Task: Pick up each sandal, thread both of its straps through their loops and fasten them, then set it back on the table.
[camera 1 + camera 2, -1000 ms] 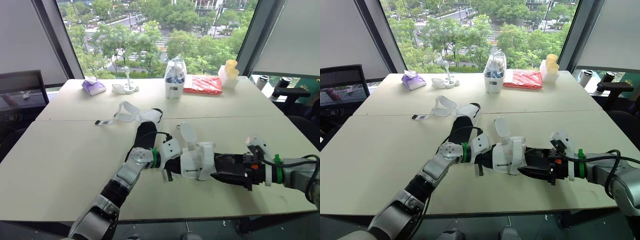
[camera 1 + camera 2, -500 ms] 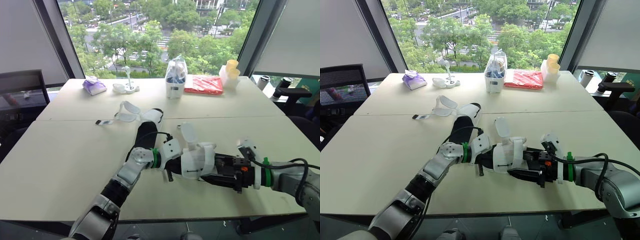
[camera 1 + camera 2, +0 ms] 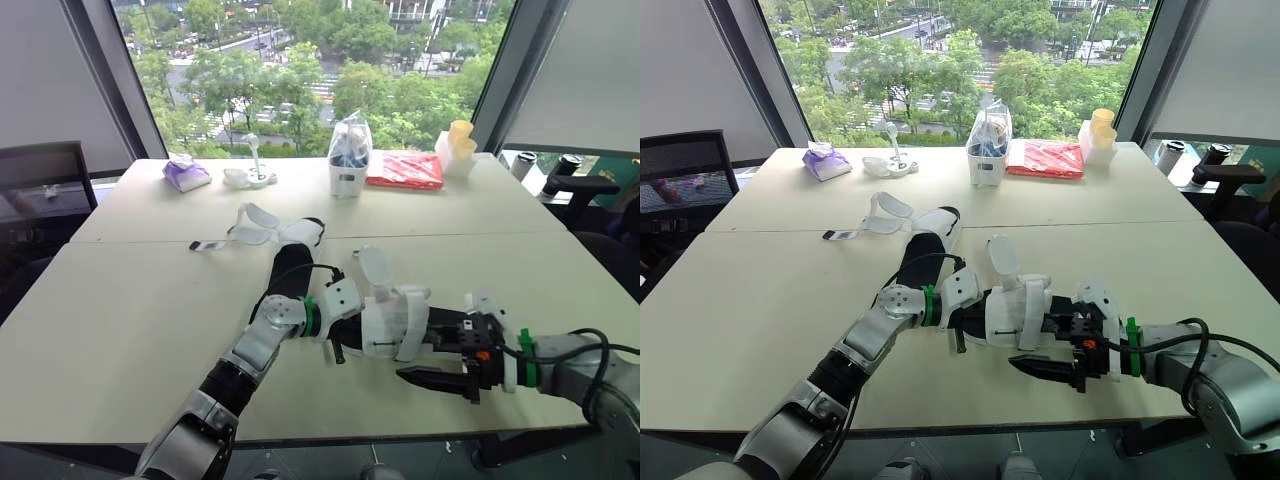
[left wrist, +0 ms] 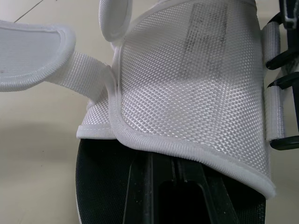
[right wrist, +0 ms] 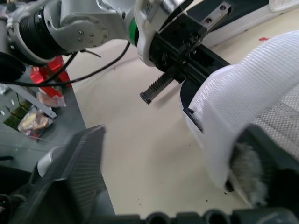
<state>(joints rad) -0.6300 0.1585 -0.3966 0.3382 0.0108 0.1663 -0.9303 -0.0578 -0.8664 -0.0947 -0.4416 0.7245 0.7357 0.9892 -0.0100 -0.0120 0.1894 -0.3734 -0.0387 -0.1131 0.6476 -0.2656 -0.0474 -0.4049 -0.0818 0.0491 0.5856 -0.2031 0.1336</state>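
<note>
Right claw [image 3: 428, 355]: wide open and holding nothing. One finger [image 3: 432, 378] hangs over the bare desk [image 3: 130, 300]. The other finger is just beside the white strap [image 4: 196, 88] of the sandal [image 3: 1020, 315].
Left claw [image 4: 164, 182]: narrow, with its two fingers close together. It lies on the black sole [image 4: 100, 182] of the sandal, tucked under the white strap. I cannot tell if it pinches anything.
Sandal: it is on the desk near the front edge, between the two claws. The wide white strap goes over the top of it. A loose flap [image 3: 372, 268] sticks up from the side of the sandal away from the robot.
Other sandal [image 3: 290, 240]: it lies farther back on the desk, behind the left arm and well apart from the right claw. Its open straps [image 3: 250, 225] are spread out flat.
Back of the desk: a purple pack [image 3: 187, 173], a white tub [image 3: 348, 175] with a clear bag in it, a red packet [image 3: 405, 170] and some yellow cups [image 3: 460, 140] sit near the window.
</note>
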